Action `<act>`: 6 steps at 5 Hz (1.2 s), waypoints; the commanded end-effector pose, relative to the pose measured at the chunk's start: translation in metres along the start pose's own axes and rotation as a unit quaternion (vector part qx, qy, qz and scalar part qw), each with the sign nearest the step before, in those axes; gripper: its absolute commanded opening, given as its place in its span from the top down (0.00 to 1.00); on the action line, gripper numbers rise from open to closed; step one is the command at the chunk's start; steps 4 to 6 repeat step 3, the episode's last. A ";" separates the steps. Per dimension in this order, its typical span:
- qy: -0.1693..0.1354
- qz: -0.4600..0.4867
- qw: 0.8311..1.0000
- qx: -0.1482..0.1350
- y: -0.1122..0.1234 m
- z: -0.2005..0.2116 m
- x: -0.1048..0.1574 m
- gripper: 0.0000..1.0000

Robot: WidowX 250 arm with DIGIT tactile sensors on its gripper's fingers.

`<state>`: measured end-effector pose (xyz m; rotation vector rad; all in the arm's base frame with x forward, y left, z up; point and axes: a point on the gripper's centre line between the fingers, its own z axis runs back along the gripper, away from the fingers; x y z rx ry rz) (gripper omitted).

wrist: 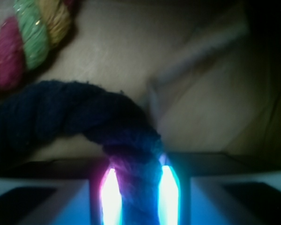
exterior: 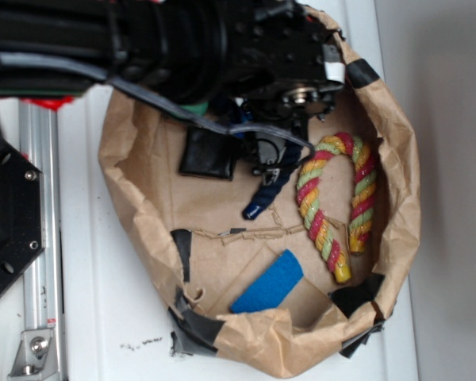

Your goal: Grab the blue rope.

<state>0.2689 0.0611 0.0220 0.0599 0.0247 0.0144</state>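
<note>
The blue rope is thick, dark navy and twisted, and it lies inside a torn brown paper bag; its shiny blue capped end points down-left. My gripper comes down from the black arm onto the rope's upper part. In the wrist view the blue rope arches from the left and runs down between the two glowing pads. Both pads press against it, so the gripper is shut on the rope. The rope's far end is hidden under the arm.
A red-yellow-green twisted rope curves in an arch right beside the gripper and also shows as the striped rope. A flat bright blue piece lies lower down, a black square block to the left. Outside the bag stands a metal rail.
</note>
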 end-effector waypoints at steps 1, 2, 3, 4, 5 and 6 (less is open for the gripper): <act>-0.064 0.075 0.992 -0.083 -0.037 0.110 -0.004 1.00; -0.059 0.125 0.987 -0.085 -0.038 0.120 -0.007 1.00; -0.053 0.133 0.988 -0.061 -0.036 0.122 -0.008 1.00; -0.053 0.133 0.988 -0.061 -0.036 0.122 -0.008 1.00; -0.053 0.133 0.988 -0.061 -0.036 0.122 -0.008 1.00; -0.053 0.133 0.988 -0.061 -0.036 0.122 -0.008 1.00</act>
